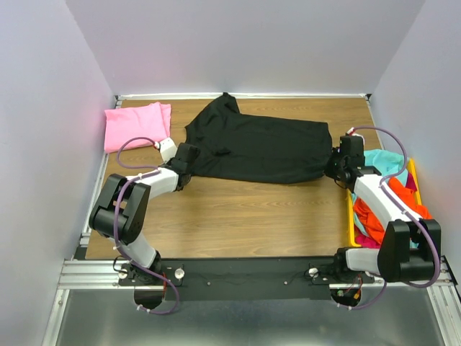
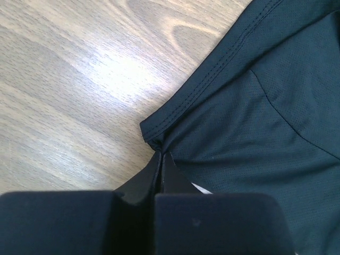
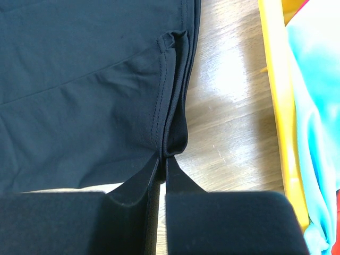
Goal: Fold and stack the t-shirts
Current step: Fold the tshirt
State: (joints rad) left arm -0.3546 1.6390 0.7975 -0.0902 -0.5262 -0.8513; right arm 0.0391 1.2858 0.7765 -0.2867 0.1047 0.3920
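Note:
A black t-shirt (image 1: 259, 148) lies spread across the back half of the wooden table. My left gripper (image 1: 189, 160) is shut on its left edge; in the left wrist view the jaws (image 2: 160, 155) pinch the hemmed corner of the black t-shirt (image 2: 255, 122). At the shirt's right end my right gripper (image 1: 337, 164) is shut on the edge, and the right wrist view shows a bunched fold of the black t-shirt (image 3: 79, 90) caught between the right gripper (image 3: 164, 159) tips. A folded pink t-shirt (image 1: 137, 125) rests at the back left corner.
A yellow bin (image 1: 352, 216) stands along the table's right edge, holding teal (image 1: 382, 162), orange (image 1: 374, 220) and magenta shirts. Its yellow wall (image 3: 276, 101) runs close beside the right gripper. Bare wood (image 1: 238, 216) fills the table's front half. Lilac walls enclose three sides.

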